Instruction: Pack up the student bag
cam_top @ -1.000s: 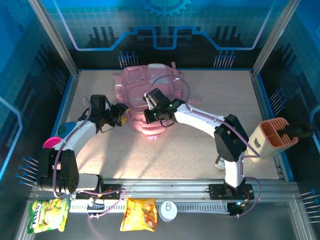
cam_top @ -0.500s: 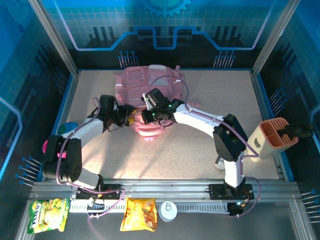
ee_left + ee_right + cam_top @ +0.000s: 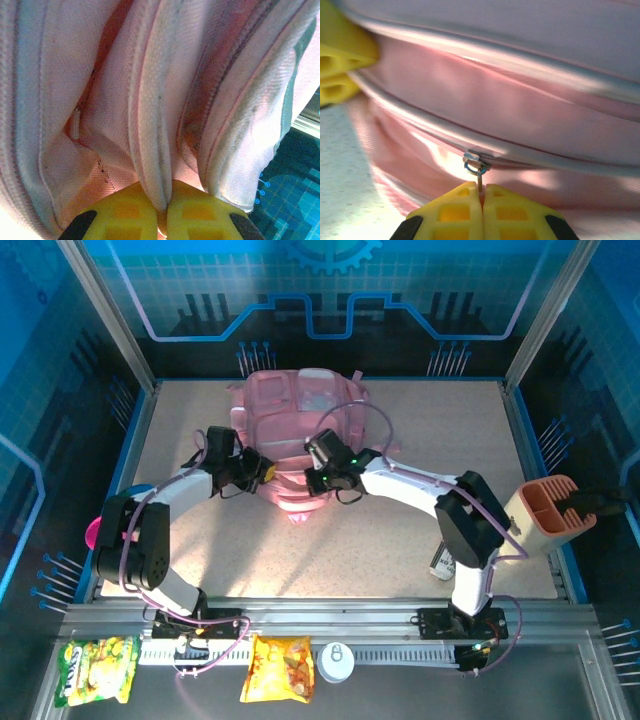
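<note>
One student bag (image 3: pixel 300 405), pink, lying far-centre on the bench (image 3: pixel 420 420).
Left jaws: pressed together on a fold of its zip seam (image 3: pixel 150 150).
Right jaws: pinching the zip pull (image 3: pixel 476 165).
Progress: judged early, at unzipping; nothing seen packed.
Outstanding: green snack packet (image 3: pixel 95 670), yellow snack packet (image 3: pixel 278 668) and white disc (image 3: pixel 335 662) on the near rail; pen caddy (image 3: pixel 545 515) at the right edge.
Obstruction: zip looks mostly shut.

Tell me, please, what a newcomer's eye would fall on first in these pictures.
The large soft pink fabric backpack at the far middle of the speckled table dominates, with both arms reaching in on it. The left gripper is shut on a fold of its pink fabric, and the right gripper is shut on the small metal zip pull. A peach plastic organiser stands at the table's right edge.
</note>
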